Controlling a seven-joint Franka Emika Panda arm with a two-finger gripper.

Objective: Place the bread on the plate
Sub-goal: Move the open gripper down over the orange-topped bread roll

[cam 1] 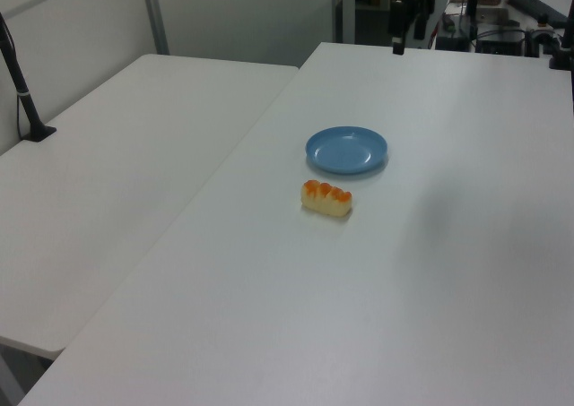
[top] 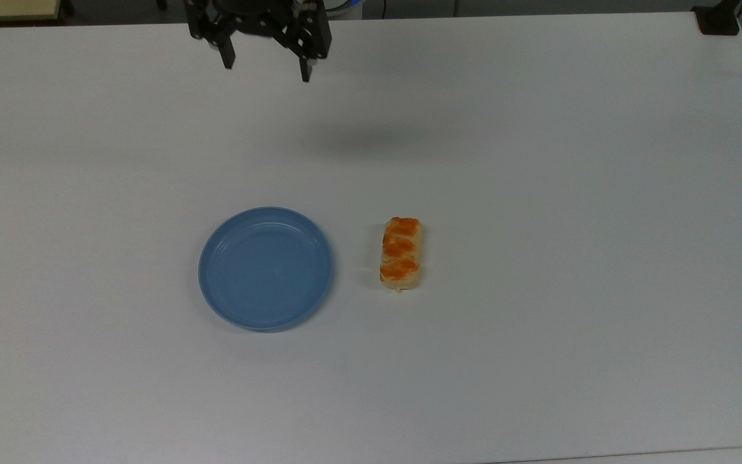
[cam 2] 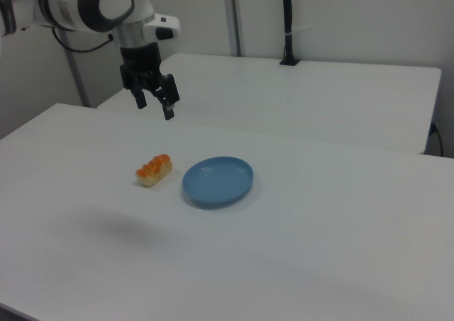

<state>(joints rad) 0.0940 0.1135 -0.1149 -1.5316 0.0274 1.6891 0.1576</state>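
Note:
The bread (top: 400, 254), a small tan loaf with orange-brown patches, lies on the white table just to the right of the light-blue plate (top: 266, 268) in the top view. The two are apart, and nothing is on the plate. My gripper (top: 266, 69) hangs open and empty high above the table's far edge, well away from both. In the right view the gripper (cam 2: 154, 108) sits up and behind the bread (cam 2: 154, 169), with the plate (cam 2: 217, 181) to the bread's right. The left view shows the bread (cam 1: 326, 198) in front of the plate (cam 1: 346, 149).
A second white table (cam 1: 126, 155) adjoins this one. A black post (cam 2: 287, 23) is clamped to it. Another black clamp (top: 719, 19) sits at the top view's upper right corner. Wide bare table (top: 570, 258) surrounds the plate and bread.

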